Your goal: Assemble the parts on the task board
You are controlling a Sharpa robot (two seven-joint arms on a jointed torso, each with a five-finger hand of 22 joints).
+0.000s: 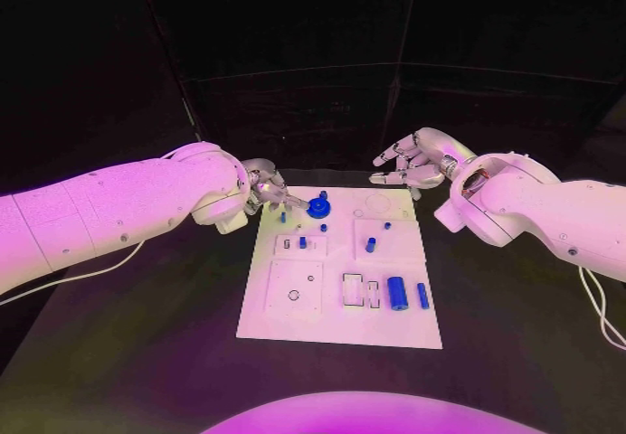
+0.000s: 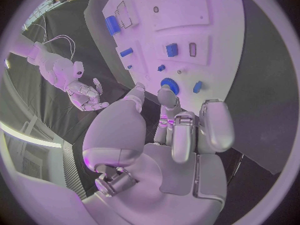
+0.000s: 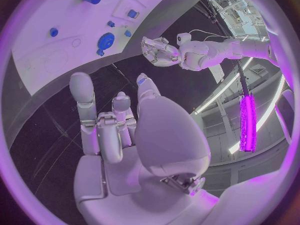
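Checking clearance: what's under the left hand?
Left hand hovers over the task board's far left corner, near a small blue part and the blue round part. The board under its palm is covered.

Matt black table [image 1: 156,307]; smooth white plastic-looking task board [image 1: 333,325] with glossy blue parts [image 1: 396,293]; both arms [image 1: 105,212] in glossy white shells

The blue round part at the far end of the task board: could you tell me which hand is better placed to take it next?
Probably the left. The left hand hovers at the task board's far left corner, beside the blue round part. The right hand is beyond the board's far edge.
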